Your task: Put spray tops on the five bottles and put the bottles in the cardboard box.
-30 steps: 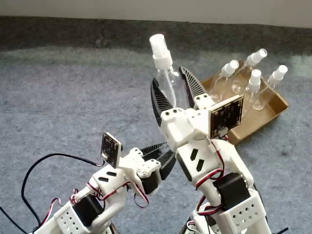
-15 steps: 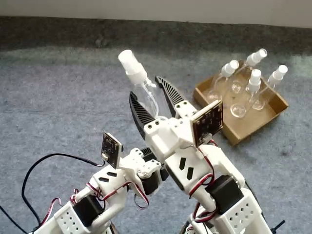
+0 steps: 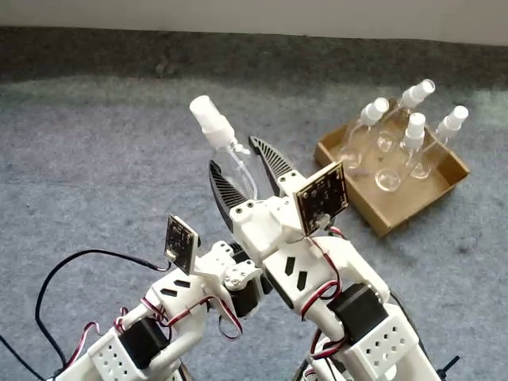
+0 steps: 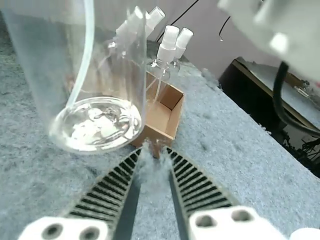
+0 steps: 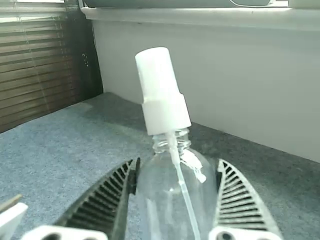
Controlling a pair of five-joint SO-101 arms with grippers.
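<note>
Right gripper [image 3: 234,155] is raised above the table [image 3: 103,159], with both fingers clamped on the sides of a clear bottle [image 3: 238,165]. The bottle is held off the surface and leans away from the arm, toward the far left in the high view. A white spray top [image 3: 208,119] sits on its neck, and a thin tube runs down inside the bottle. Some bare neck shows beneath the collar of the top.

Left gripper [image 4: 150,150] is low, just beside the right arm. Its fingers are drawn together at the tips and grip nothing. The base of the held bottle hangs above and ahead of it, not touching.

Box [image 3: 397,218] lies on the table to the right, well apart from both grippers. Four capped bottles [image 3: 389,176] stand inside it, leaning and close together.
</note>
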